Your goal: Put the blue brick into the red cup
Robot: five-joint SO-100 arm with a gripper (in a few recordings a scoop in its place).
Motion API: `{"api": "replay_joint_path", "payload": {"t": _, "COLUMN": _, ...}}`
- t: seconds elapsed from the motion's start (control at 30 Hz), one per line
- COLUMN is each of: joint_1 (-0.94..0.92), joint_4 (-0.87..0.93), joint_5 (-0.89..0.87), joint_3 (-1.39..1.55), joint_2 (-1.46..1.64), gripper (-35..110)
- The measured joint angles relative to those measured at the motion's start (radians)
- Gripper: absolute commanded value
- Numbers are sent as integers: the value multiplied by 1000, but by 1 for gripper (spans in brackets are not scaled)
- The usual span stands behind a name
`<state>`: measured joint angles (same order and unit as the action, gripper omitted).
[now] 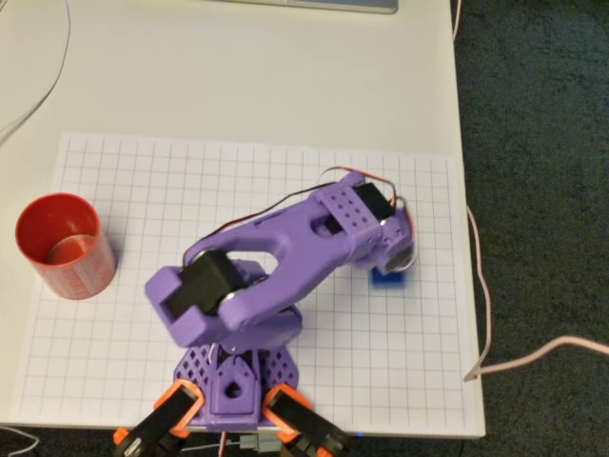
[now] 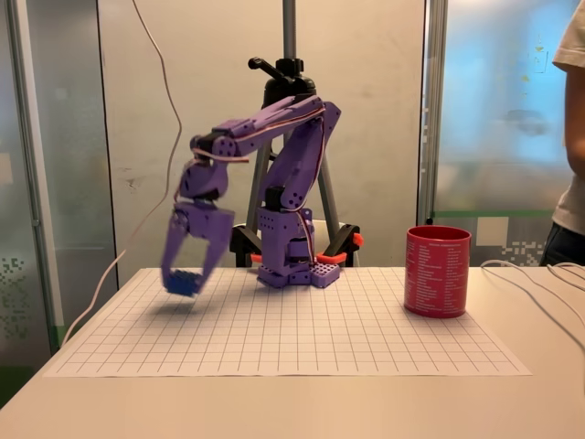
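Note:
The small blue brick (image 2: 183, 283) hangs tilted just above the grid mat, its shadow below it, held between the fingertips of the purple gripper (image 2: 186, 277), which is shut on it. In the overhead view the brick (image 1: 388, 279) peeks out under the gripper (image 1: 392, 264) at the mat's right side. The red cup (image 1: 59, 245) stands upright with its mouth open at the mat's left edge in the overhead view. In the fixed view the red cup (image 2: 438, 272) is at the right, far from the gripper, with the arm's base between them.
The white grid mat (image 1: 190, 181) covers most of the table. The table's right edge (image 1: 468, 190) runs close to the gripper, with a cable (image 1: 533, 357) hanging beside it. Orange clamps (image 1: 171, 409) hold the base. A person (image 2: 571, 137) stands at the far right.

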<state>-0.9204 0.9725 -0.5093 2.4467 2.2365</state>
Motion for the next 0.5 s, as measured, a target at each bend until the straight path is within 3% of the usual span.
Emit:
{"api": "replay_joint_path", "payload": {"t": 0.2, "joint_1": 265, "joint_4": -26, "joint_5": 160, "joint_3": -196, "joint_2": 89, "gripper": 0}}
{"api": "replay_joint_path", "payload": {"t": 0.5, "joint_1": 950, "joint_4": 52, "joint_5": 347, "joint_3": -396, "joint_2": 196, "gripper": 0}}
